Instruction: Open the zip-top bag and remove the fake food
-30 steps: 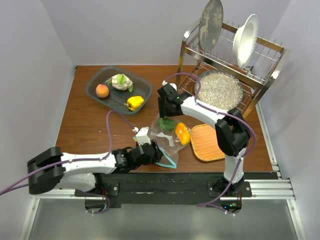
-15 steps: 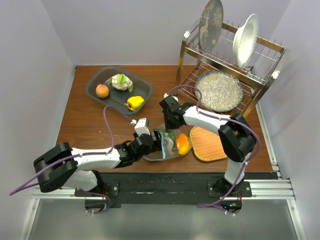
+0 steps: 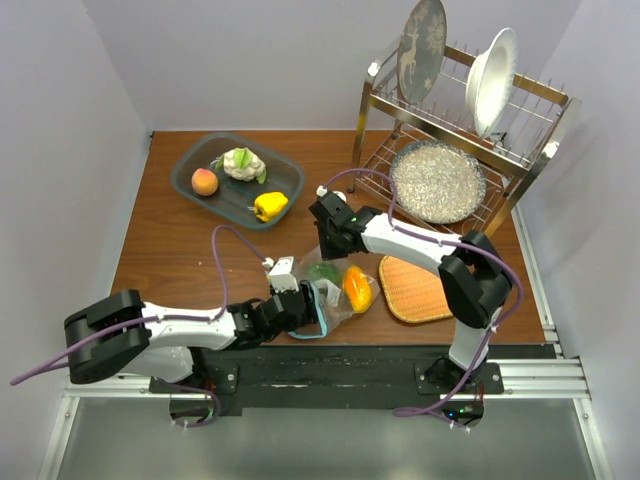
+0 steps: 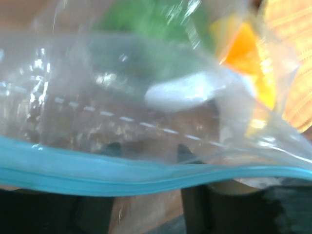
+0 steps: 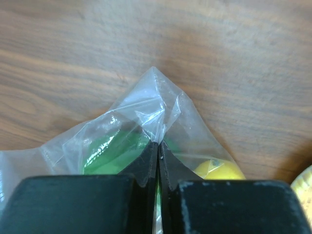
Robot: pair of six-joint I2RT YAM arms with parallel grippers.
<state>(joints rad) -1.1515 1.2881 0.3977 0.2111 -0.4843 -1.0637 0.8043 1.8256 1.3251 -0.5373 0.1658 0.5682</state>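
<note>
The zip-top bag (image 3: 335, 292) lies near the table's front edge, with a green piece (image 3: 324, 271) and an orange piece (image 3: 356, 288) of fake food inside. My right gripper (image 3: 333, 243) is shut on the bag's far corner (image 5: 157, 105), pinching the clear film between its fingertips (image 5: 158, 144). The green piece (image 5: 113, 146) and a yellow-orange piece (image 5: 218, 170) show on either side of it. My left gripper (image 3: 298, 303) is at the teal zip strip (image 4: 146, 171), which runs across both dark fingers (image 4: 195, 209). Its jaws stand apart (image 4: 147, 148).
A grey tray (image 3: 190, 182) at the back left holds a peach (image 3: 204, 181), a cauliflower (image 3: 243, 163) and a yellow pepper (image 3: 268, 206). A woven orange mat (image 3: 412, 287) lies right of the bag. A dish rack (image 3: 455, 130) with plates stands at the back right.
My right gripper closed on the bag's far corner and moved toward the front. The left gripper widened, then narrowed, and moved slightly down. The bag shifted with them.
</note>
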